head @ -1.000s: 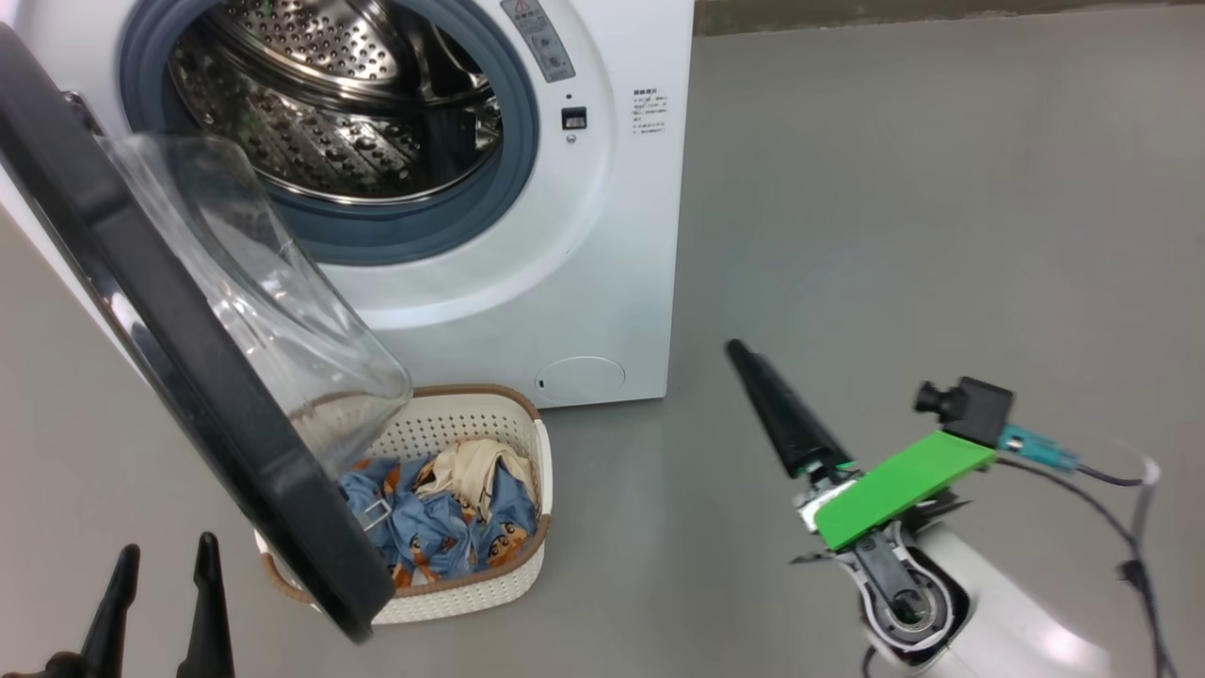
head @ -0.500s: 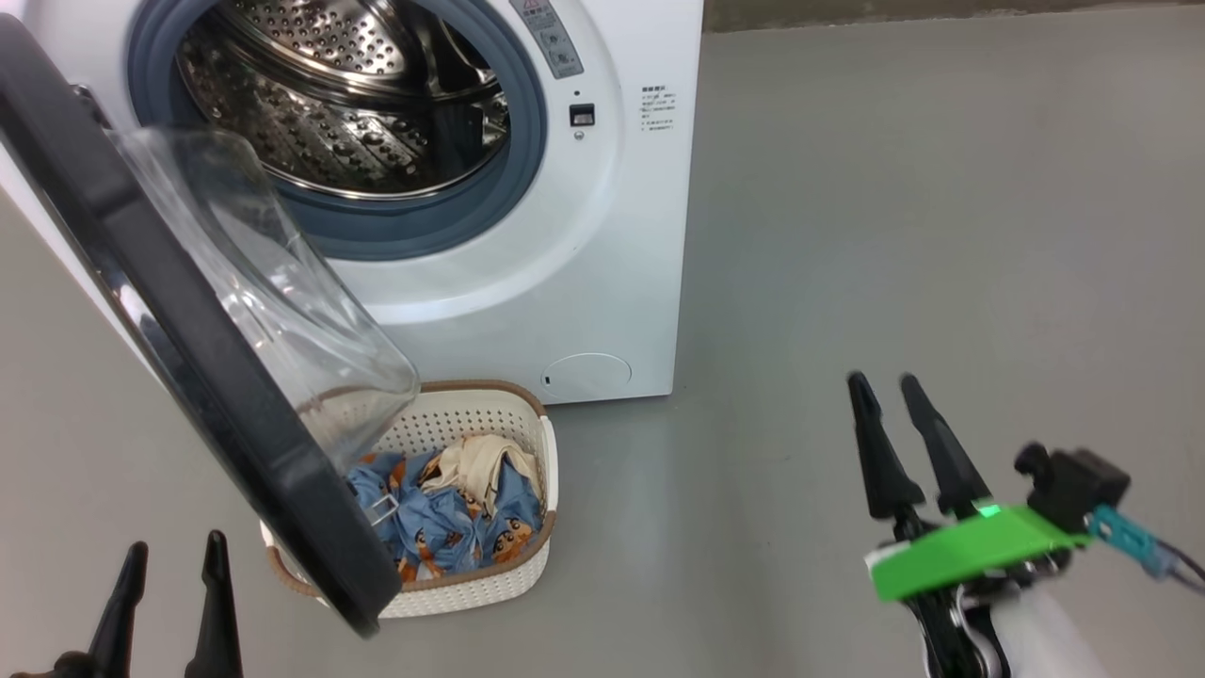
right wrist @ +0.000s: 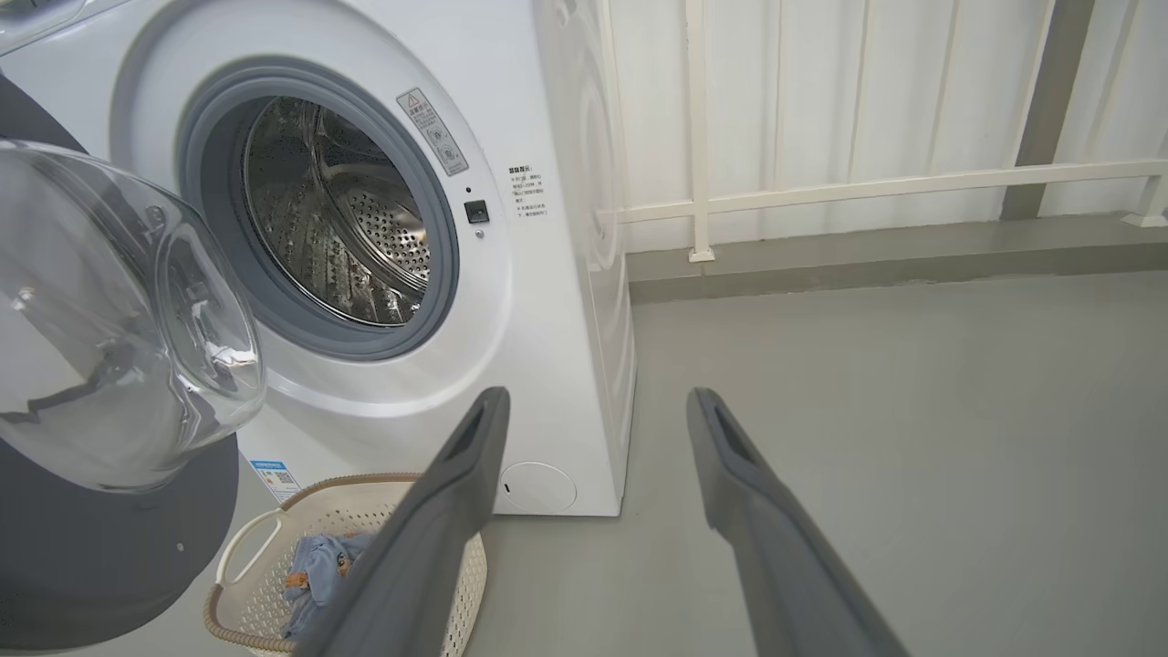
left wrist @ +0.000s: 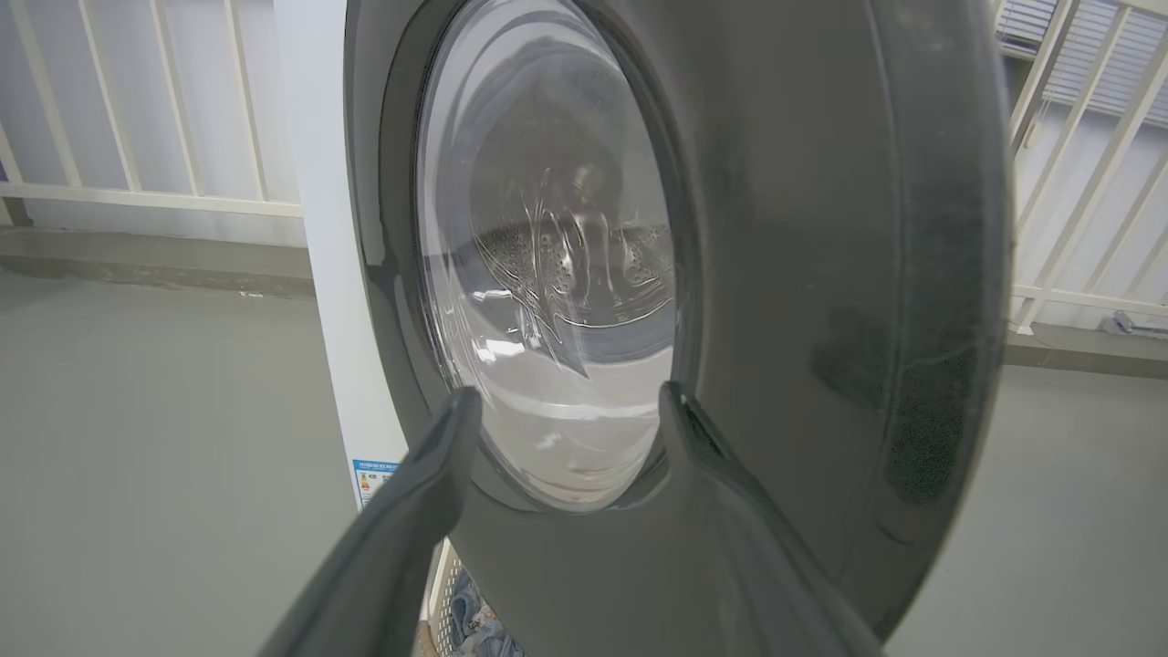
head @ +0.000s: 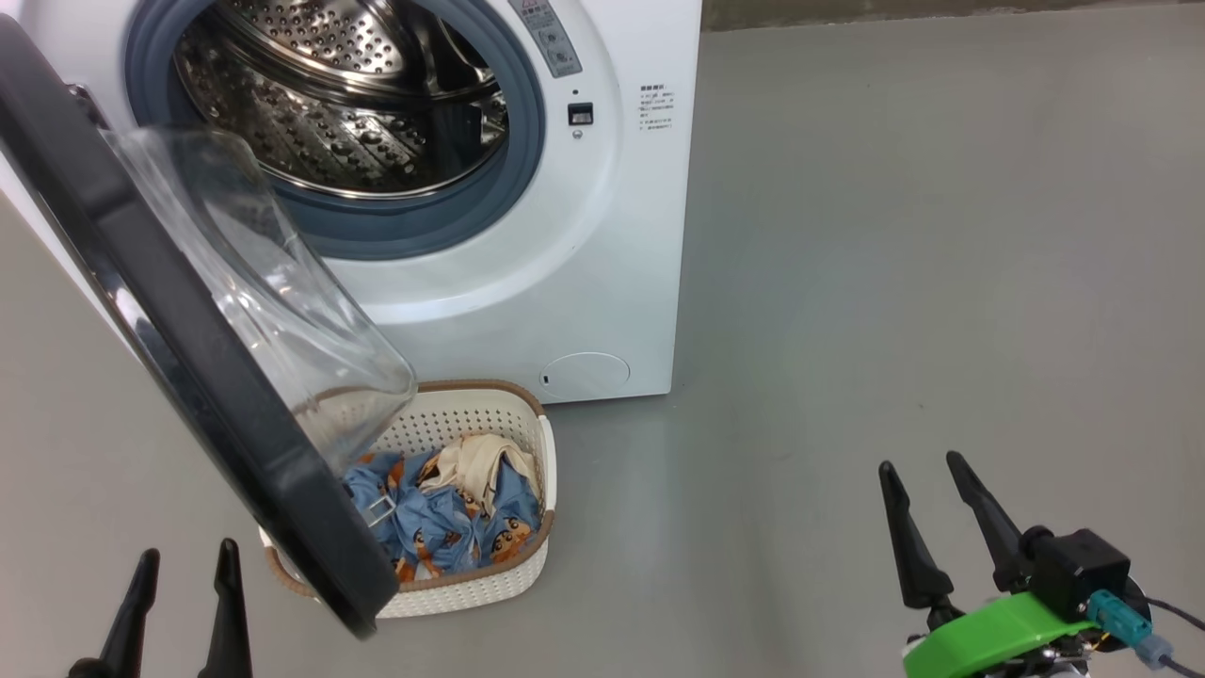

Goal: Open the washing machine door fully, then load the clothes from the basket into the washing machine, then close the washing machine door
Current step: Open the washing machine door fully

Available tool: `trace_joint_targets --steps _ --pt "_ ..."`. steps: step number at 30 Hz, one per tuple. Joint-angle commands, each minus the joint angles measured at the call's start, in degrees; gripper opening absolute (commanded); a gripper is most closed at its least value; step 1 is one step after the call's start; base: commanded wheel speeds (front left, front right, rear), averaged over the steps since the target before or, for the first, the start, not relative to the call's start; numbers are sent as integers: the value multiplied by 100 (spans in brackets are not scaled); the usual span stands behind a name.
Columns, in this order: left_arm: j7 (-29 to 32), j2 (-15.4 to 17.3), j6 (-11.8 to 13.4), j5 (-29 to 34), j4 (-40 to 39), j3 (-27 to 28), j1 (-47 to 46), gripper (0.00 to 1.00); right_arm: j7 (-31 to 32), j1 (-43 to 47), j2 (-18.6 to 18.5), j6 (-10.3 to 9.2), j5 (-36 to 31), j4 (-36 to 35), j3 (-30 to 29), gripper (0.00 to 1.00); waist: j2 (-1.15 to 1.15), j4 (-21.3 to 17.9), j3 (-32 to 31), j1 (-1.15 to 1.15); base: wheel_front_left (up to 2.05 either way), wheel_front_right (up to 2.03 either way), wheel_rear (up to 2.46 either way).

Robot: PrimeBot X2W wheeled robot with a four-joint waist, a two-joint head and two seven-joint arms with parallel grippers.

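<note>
The white washing machine (head: 602,245) stands at the upper left with its steel drum showing. Its door (head: 179,358), black-rimmed with a clear glass bowl, hangs swung out to the left, over part of the basket (head: 508,584). Blue printed clothes (head: 442,527) and a cream piece lie inside the basket. My left gripper (head: 186,560) is open at the lower left, just left of the door's outer face (left wrist: 821,274). Over bare floor at the lower right my right gripper (head: 921,463) is open and empty. The right wrist view shows the machine (right wrist: 547,301), the door's glass bowl (right wrist: 119,319) and the basket (right wrist: 274,575).
Grey floor (head: 941,235) stretches wide to the right of the machine. A white railing (right wrist: 867,187) and a low grey kerb run behind it. More railing (left wrist: 137,192) stands behind the machine's other side.
My right arm has drawn back and down to the lower right, turning so both fingers point up. The left gripper has shifted slightly right. Door, basket and clothes hold their places.
</note>
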Motion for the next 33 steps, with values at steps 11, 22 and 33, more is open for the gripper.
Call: trace_joint_targets --steps 11,22,33 --pt "-46 81 -17 128 -77 110 -64 100 -69 64 2 9 -547 -7 -130 100 0 89 -36 0 0 0 0" --pt "-46 65 -17 170 -24 132 -86 100 -69 35 2 9 -592 46 -142 100 0 122 -23 0 0 0 0" --pt "-46 126 -17 215 16 38 -100 0 -69 48 3 9 -519 118 -137 100 0 144 -42 0 0 0 0"
